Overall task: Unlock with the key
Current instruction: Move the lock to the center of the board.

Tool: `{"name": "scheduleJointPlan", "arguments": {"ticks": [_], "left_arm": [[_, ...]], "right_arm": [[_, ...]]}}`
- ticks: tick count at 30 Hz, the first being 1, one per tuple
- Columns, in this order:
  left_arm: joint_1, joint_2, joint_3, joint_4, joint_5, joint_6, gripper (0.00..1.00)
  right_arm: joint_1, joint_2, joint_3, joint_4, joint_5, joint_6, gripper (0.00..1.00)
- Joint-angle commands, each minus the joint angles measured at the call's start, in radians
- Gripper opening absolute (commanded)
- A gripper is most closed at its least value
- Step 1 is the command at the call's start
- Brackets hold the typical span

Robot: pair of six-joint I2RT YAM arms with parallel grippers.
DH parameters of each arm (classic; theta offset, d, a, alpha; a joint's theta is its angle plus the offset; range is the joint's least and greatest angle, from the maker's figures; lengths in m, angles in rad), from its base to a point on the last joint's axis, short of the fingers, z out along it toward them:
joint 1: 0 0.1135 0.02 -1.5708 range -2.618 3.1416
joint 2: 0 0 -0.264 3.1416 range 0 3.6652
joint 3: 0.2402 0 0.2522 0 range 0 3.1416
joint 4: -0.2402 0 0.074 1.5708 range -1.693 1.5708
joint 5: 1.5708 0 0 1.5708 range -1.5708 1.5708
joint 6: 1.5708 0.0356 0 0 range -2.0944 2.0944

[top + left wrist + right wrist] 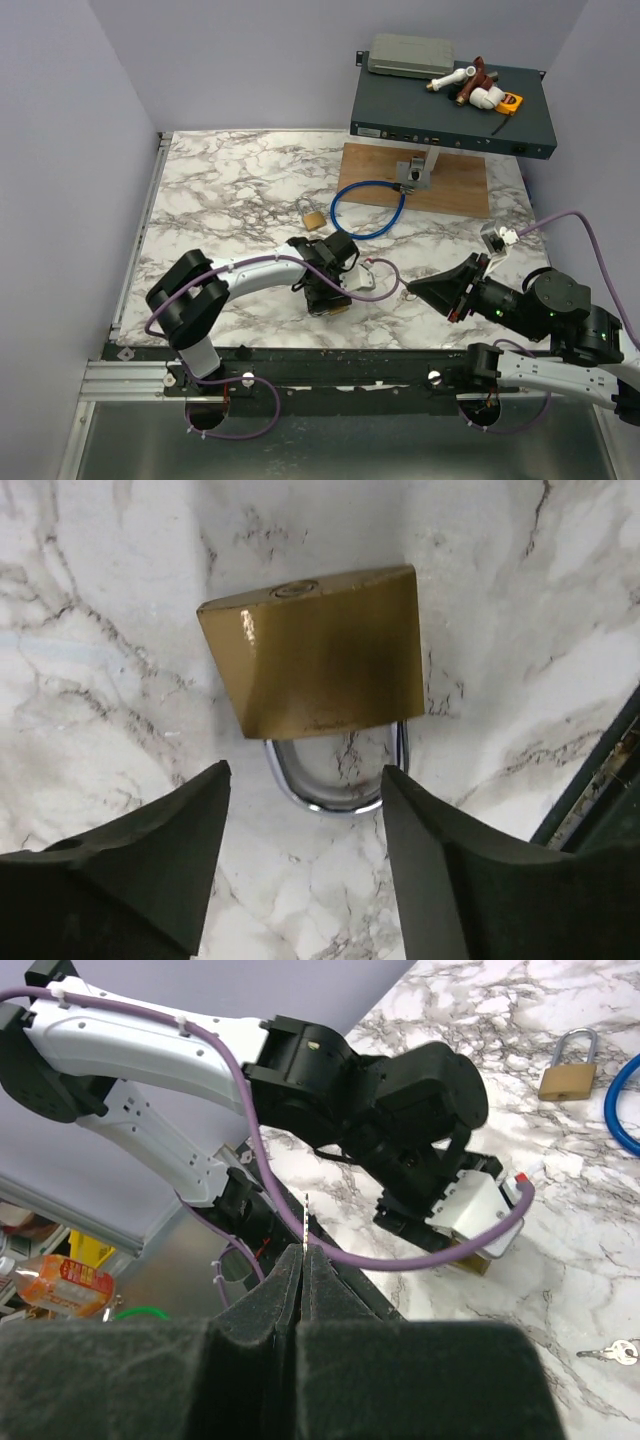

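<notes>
A brass padlock [320, 660] lies flat on the marble table [100, 680], its silver shackle [330, 800] pointing toward my left gripper [305, 770]. That gripper hovers just above it, open, a finger on either side of the shackle's bend and nothing between them. In the top view the left gripper [325, 292] covers most of this padlock. My right gripper [303, 1250] is shut on the key [304, 1215], whose thin blade sticks out edge-on past the fingertips. It is held high at the right gripper [412, 290], pointing toward the left wrist.
A second brass padlock [312, 217] stands near a blue cable loop [368, 208]. Behind them a wooden board [460, 185] carries a grey metal stand [415, 175]. A dark equipment case [450, 105] holds assorted parts. Spare keys [610, 1352] lie on the marble.
</notes>
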Motion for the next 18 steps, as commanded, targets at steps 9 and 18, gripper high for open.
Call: {"name": "scheduleJointPlan", "arguments": {"ticks": [9,18], "left_arm": [[0.046,-0.153,0.109,-0.125,-0.055,-0.053,0.98],[0.196,-0.127,0.17,-0.121,0.148,-0.411,0.98]], "right_arm": [[-0.004,-0.016,0.046,-0.011,0.059,-0.031,0.01],[-0.004,-0.002,0.048,-0.004,0.051,-0.052,0.01]]}}
